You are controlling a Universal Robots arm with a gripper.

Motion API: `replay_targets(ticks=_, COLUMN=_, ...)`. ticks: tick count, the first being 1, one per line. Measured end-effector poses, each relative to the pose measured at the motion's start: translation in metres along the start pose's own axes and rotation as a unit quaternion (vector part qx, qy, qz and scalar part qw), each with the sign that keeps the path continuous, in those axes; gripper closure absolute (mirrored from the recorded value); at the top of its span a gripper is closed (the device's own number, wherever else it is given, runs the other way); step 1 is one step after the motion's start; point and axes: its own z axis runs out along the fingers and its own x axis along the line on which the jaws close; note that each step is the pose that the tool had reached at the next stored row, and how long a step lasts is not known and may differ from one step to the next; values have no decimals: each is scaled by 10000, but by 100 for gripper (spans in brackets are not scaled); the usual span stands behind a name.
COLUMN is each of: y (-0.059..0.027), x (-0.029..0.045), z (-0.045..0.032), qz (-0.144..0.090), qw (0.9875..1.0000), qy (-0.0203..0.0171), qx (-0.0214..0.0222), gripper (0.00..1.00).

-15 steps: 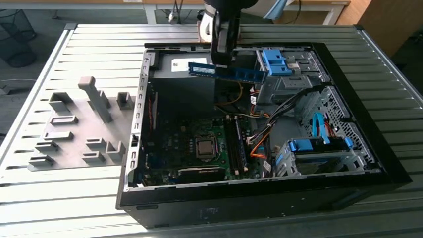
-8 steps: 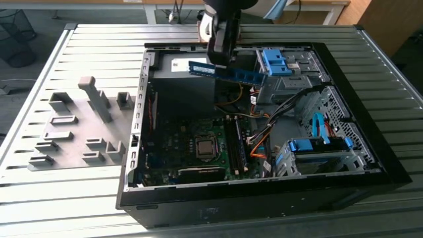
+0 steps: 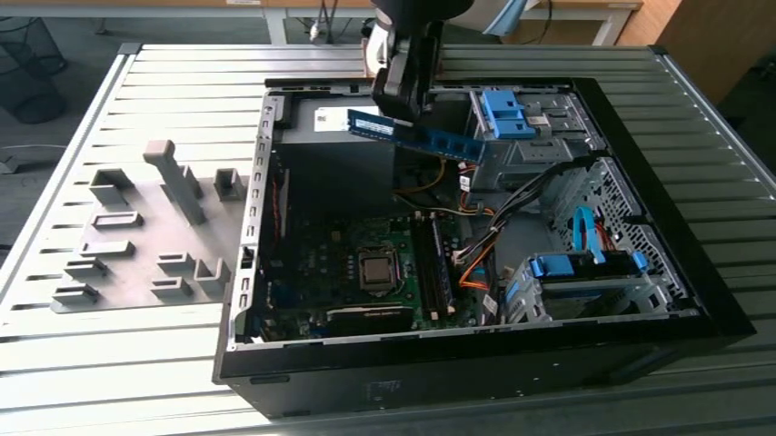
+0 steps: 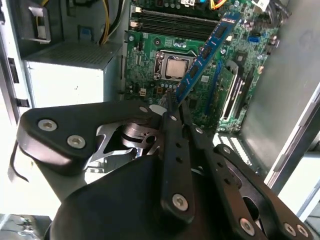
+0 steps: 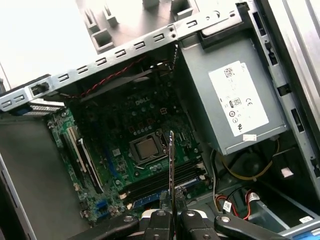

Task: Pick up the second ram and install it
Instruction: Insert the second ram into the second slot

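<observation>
Blue and chip-studded, the second ram (image 3: 415, 133) is riding clamped near its middle in the pincer (image 3: 401, 102) above the open computer case (image 3: 679, 272), so the carry step is underway, and seating it is calling for alignment over the motherboard's memory slots (image 5: 162, 180).

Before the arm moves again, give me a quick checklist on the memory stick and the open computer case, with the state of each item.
1. Grip: the gripper is shut on the second ram, held near its middle. Ok.
2. Stick clear of the case: it hangs in the air above the open computer case, touching nothing. Ok.
3. Stick level: it slopes in the exterior view. Not ok.
4. Memory slots on the motherboard: in view beside the processor socket. Which one is free: cannot tell.
5. Orange cables beside the slots: whether they block the way, cannot tell.
</observation>
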Motion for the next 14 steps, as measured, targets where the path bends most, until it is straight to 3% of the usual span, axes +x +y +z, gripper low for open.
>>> replay_targets(ticks=3, y=0, x=0, z=6, qz=240, qw=9997, qy=11, qx=0, gripper=86)
replay_targets(ticks=7, y=0, x=0, z=15, qz=574, qw=9983, qy=26, qx=2, gripper=86)
replay_targets(ticks=11, y=0, x=0, z=25, qz=916, qw=9958, qy=42, qx=2, gripper=86)
replay_targets(ticks=14, y=1, x=-1, z=33, qz=1169, qw=9931, qy=53, qx=3, gripper=86)
